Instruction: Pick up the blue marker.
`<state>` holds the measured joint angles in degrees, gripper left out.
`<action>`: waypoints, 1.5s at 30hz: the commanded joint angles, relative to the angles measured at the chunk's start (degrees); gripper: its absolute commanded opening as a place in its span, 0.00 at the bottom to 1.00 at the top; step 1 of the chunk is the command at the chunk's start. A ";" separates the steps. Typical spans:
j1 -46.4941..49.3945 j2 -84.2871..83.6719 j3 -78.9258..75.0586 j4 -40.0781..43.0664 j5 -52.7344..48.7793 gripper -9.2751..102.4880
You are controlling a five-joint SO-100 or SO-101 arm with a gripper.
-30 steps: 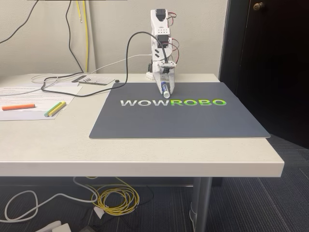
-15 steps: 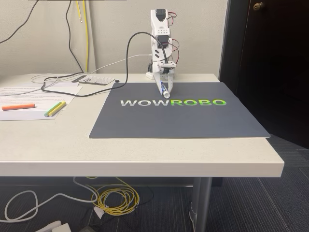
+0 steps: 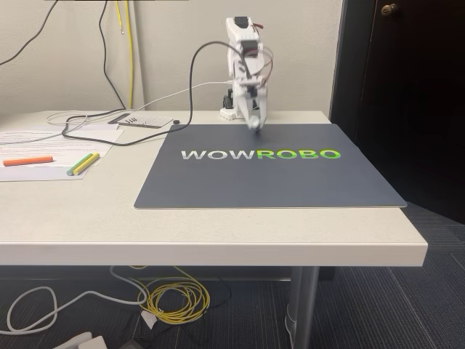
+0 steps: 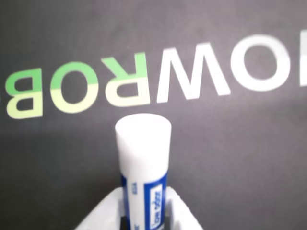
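One dark mat [image 3: 269,171] lies on a pale table [image 3: 87,218]. One gripper [image 4: 144,211] pinches one marker [image 4: 143,158], white-barrelled with a blue label, above the mat's lettering. Three pens [image 3: 51,161] lie left of the mat.

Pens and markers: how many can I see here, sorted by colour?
Blue-and-white: 1, the blue marker, held in the gripper above the mat.
Orange: 1, the orange pen on the papers.
Yellow: 1, the yellow pen.
Green: 1, the green pen, beside the yellow one.
Total: 4
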<state>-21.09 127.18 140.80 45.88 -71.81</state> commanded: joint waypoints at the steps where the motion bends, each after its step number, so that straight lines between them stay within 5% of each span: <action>1: -1.93 1.58 -8.53 6.59 4.75 0.15; 18: -4.92 0.09 -14.06 10.20 11.87 0.15; 27: -2.81 -2.11 -12.66 20.48 0.26 0.44; 45: -3.60 -6.33 -1.05 14.59 3.08 0.46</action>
<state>-24.08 120.94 139.39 61.00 -70.22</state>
